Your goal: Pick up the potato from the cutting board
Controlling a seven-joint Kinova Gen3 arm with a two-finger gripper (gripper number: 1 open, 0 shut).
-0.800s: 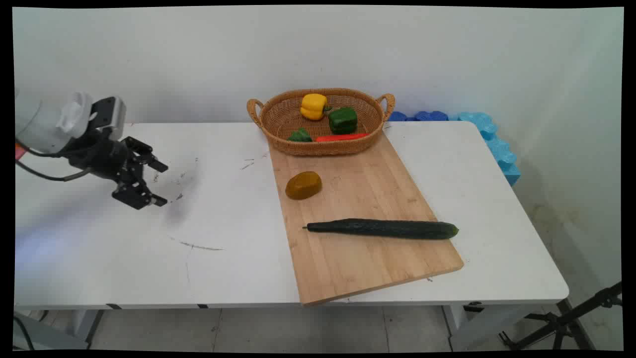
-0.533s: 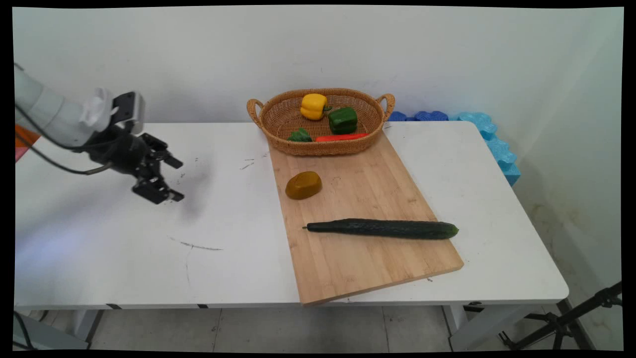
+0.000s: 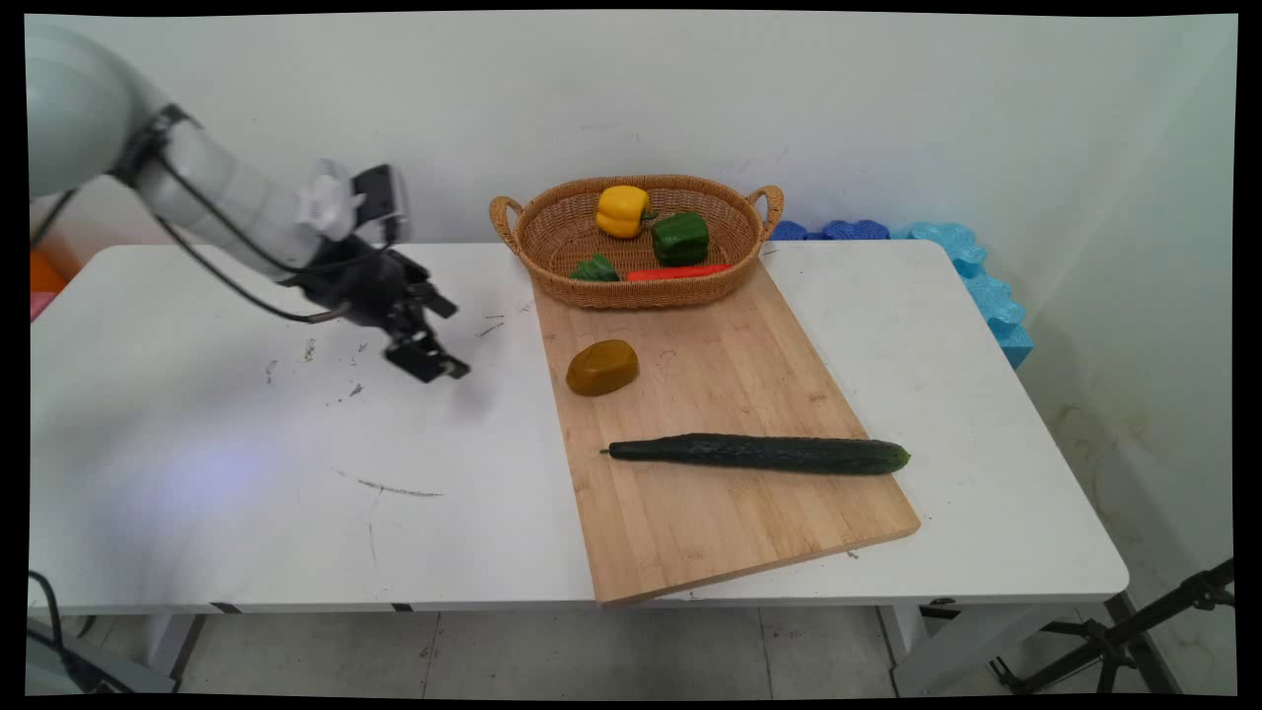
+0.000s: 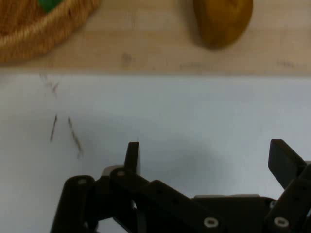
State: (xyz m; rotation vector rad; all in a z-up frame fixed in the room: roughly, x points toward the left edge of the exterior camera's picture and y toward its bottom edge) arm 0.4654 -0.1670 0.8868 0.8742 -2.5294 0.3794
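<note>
my gripper (image 3: 441,343) is spread wide, holding nothing, over bare table (image 3: 246,444); the potato (image 3: 601,367) lies off toward the cutting board (image 3: 730,513) side, nearest thing.

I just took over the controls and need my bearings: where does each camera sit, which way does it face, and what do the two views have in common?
Main view: fixed above the table's near side, looking down across the white table to the wall; shows the arm and its open gripper from the left.
Hand view: on the hand, looking along the gripper at the table; both fingers rise from the bottom edge.
Shared: the brown potato, wooden board and basket.
</note>
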